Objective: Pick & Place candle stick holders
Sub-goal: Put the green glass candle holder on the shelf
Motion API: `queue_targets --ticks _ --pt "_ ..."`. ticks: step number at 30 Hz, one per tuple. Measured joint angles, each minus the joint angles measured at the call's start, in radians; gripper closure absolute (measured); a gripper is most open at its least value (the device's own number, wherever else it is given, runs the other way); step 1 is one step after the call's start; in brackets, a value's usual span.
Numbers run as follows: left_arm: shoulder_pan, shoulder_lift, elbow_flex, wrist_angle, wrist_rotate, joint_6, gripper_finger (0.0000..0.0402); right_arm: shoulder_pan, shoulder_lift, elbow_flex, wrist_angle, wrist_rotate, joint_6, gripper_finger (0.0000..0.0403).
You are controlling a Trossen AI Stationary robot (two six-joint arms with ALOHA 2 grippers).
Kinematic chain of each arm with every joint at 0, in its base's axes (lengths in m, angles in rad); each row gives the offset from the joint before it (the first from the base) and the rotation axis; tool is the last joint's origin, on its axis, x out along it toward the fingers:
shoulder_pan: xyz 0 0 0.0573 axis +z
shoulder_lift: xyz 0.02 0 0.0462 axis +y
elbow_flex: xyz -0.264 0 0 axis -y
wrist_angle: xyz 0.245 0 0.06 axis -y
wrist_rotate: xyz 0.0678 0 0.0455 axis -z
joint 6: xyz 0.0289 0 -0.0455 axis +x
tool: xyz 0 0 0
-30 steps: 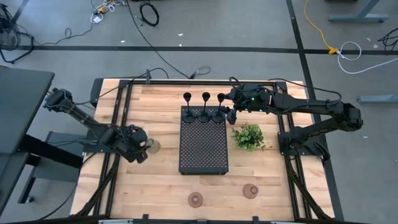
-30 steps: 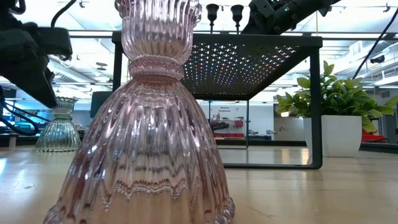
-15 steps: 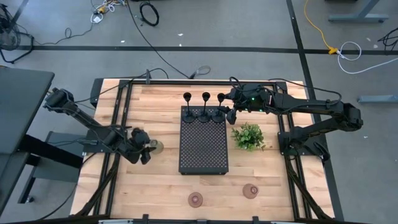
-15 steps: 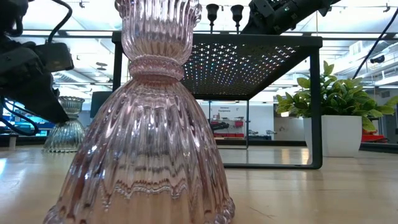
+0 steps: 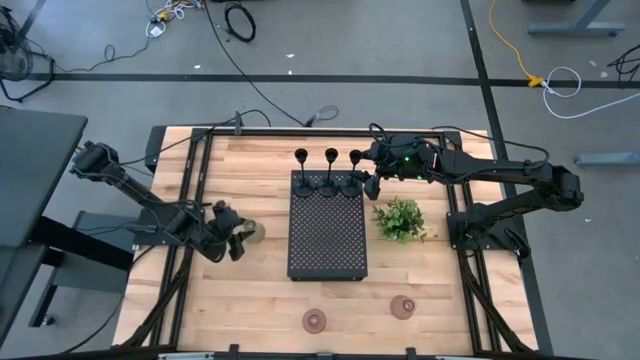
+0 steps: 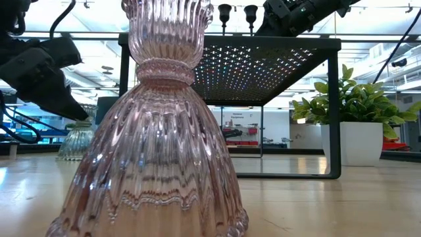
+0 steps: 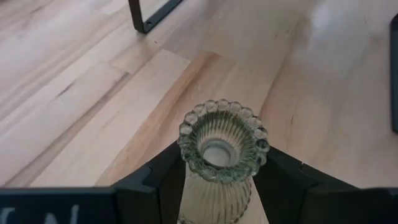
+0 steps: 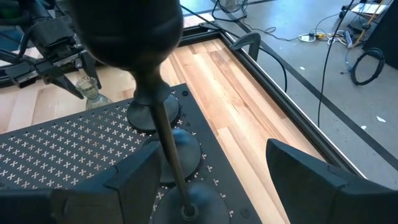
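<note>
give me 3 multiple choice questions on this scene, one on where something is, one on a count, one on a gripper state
1. Where do the black candle holders stand?
A. on the far edge of the black perforated tray
B. beside the plant pot
C. at the table's near edge

2. How many pinkish glass holders sit near the table's front edge?
A. one
B. two
C. four

3. What is the left gripper doing?
A. hanging open over the tray
B. shut on the plant
C. part open around the greenish glass holder

Answers:
1 A: the three black candle holders line the far edge of the black perforated tray.
2 B: two pinkish glass holders show there.
3 C: the left gripper has a finger on each side of the greenish glass holder.
</note>
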State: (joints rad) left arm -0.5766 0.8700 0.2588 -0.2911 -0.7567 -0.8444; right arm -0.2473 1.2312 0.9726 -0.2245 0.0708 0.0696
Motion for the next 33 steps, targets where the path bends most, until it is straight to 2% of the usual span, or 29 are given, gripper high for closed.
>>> queue_targets --ticks 6,15,19,23,29,33 --pt "0.000 0.000 0.000 0.002 -0.025 -0.002 0.0269 0.000 0.000 0.000 0.000 0.000 0.000 0.0117" --pt "0.000 0.000 0.000 0.067 -0.018 -0.011 0.0269 0.000 0.000 0.000 0.000 0.000 0.000 0.0117" --pt "0.000 0.000 0.038 0.067 -0.001 0.012 0.0269 0.000 0.000 0.000 0.000 0.000 0.000 0.0117" --pt "0.000 0.000 0.120 0.030 0.023 0.078 0.0269 0.000 0.000 0.000 0.000 0.000 0.000 0.0117" --pt "-0.014 0.000 0.329 -0.163 0.055 0.148 0.0269 0.000 0.000 0.000 -0.001 0.000 0.000 0.0117" --pt "-0.035 0.000 0.447 -0.189 0.102 0.193 0.0269 0.000 0.000 0.000 -0.001 -0.010 0.000 0.0117"
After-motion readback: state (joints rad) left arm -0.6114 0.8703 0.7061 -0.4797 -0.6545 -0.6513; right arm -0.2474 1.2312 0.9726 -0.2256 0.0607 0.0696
